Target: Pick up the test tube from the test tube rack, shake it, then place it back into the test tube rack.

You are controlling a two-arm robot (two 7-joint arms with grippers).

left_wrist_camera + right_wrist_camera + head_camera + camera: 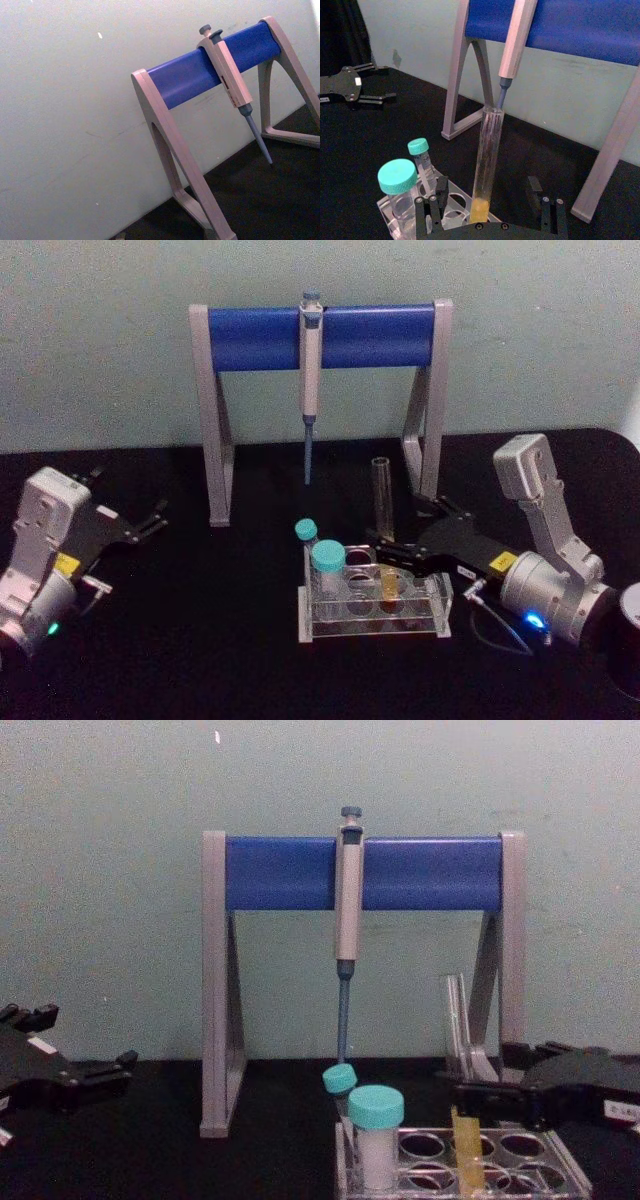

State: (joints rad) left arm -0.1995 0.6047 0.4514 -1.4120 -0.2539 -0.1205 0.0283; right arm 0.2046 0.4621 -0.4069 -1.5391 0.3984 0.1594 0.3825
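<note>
The test tube (383, 502) stands upright in the test tube rack (320, 625), its yellow-orange liquid down at rack level (481, 207). My right gripper (395, 523) reaches in from the right and is open. In the right wrist view its fingers (434, 207) stand on either side of the tube (488, 150) with clear gaps. The chest view has the tube (458, 1020) rising above the rack (572, 1165), right gripper (490, 1080) level with it. Far to the left my left gripper (148, 522) is held open just above the table.
Two teal-capped vials (328, 560) (306, 531) stand in the rack's left holes. Behind the rack a grey-and-blue pipette stand (250, 337) holds a hanging pipette (311, 370), its tip behind and to the left of the tube. The table is black.
</note>
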